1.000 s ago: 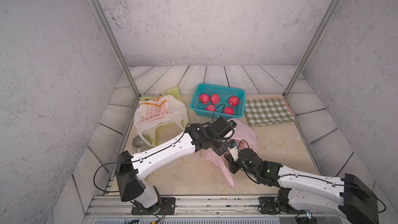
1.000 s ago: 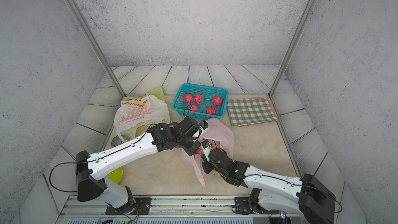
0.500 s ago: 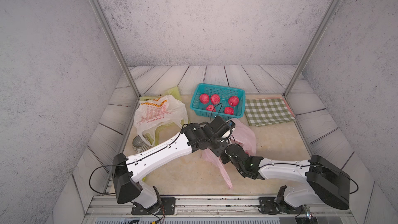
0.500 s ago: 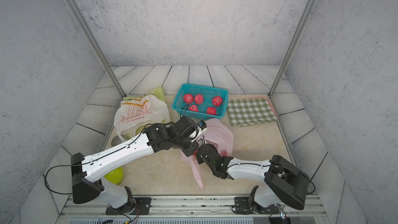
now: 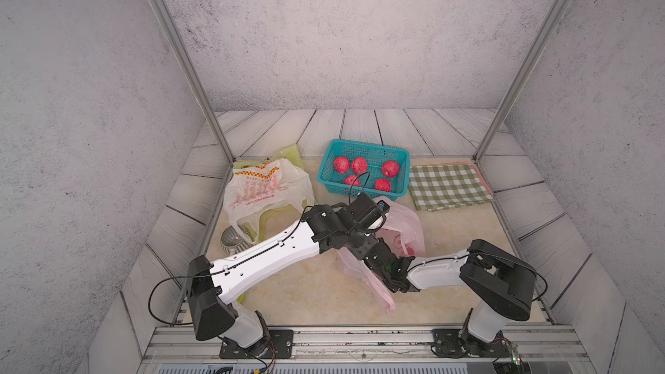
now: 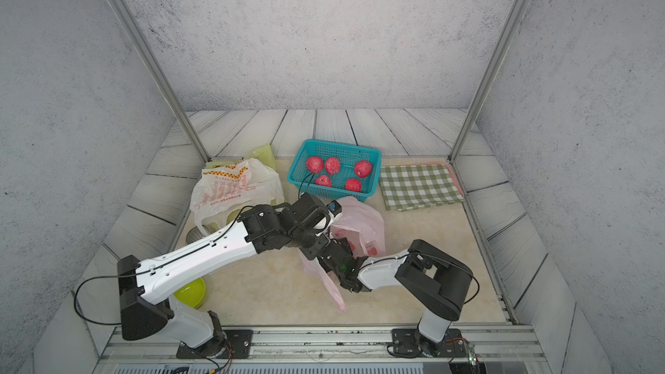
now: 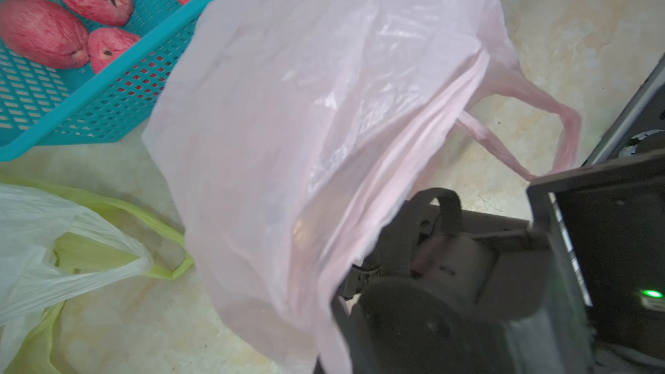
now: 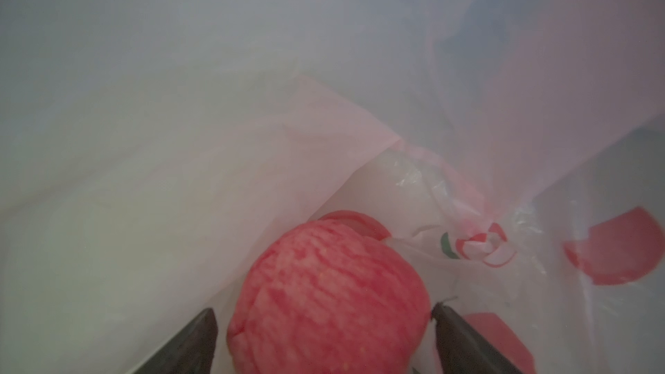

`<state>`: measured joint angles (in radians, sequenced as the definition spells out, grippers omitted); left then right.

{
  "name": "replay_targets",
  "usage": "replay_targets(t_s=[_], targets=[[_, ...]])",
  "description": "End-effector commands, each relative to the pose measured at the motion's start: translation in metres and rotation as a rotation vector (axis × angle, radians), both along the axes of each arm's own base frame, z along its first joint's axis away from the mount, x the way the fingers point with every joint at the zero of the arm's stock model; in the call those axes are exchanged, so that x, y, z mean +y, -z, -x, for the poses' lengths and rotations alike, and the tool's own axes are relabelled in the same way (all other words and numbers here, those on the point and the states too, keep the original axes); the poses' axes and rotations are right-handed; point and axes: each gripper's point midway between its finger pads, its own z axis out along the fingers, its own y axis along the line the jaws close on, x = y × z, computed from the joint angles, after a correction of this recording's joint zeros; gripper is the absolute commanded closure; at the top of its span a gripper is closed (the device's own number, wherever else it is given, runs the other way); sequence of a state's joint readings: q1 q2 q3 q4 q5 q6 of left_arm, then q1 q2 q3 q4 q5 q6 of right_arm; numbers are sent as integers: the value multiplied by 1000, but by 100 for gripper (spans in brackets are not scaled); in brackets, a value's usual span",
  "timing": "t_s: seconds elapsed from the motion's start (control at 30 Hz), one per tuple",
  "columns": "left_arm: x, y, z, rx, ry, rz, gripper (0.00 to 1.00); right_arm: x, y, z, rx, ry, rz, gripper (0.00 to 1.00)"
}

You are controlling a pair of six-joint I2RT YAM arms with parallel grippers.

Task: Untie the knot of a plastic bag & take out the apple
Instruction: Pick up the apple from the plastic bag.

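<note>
The pink plastic bag (image 5: 403, 225) stands in mid-table, its near edge lifted; it fills the left wrist view (image 7: 288, 120). My left gripper (image 5: 360, 243) is shut on that lifted edge, with its jaws hidden behind the plastic. One handle loop (image 7: 563, 127) hangs loose, and the knot is out of view. My right arm (image 5: 433, 273) reaches under the left wrist into the bag's mouth. Inside the bag, the red-streaked apple (image 8: 329, 296) sits between the dark fingers (image 8: 196, 340) of my right gripper (image 8: 324, 311), which is open astride it.
A teal basket (image 5: 360, 194) with several red fruits stands just behind the pink bag, and a green checked cloth (image 5: 446, 185) lies to its right. At the left are a white printed bag (image 5: 266, 188), a metal bowl (image 5: 232, 241) and a yellow-green bowl (image 6: 190, 291).
My right gripper has gone from shut to open and pushed forward into the bag's mouth, its arm folding in. The left arm holds the bag's edge almost where it was.
</note>
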<state>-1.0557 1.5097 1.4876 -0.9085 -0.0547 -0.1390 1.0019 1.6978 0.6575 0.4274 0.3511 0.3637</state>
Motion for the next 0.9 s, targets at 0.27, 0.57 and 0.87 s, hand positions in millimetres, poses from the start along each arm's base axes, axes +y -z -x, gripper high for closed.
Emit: replay_targets(t_s=[0.27,0.57,0.87], targets=[[-2,2,12,41,23,38,100,24,-13,-28,-73,11,-6,1],[2,5,16,53,21,30,100,33,4,-50,28,15,-37,17],[15,13,7,29,-20,-9,100,36,-4,-34,59,-90,-70,64]])
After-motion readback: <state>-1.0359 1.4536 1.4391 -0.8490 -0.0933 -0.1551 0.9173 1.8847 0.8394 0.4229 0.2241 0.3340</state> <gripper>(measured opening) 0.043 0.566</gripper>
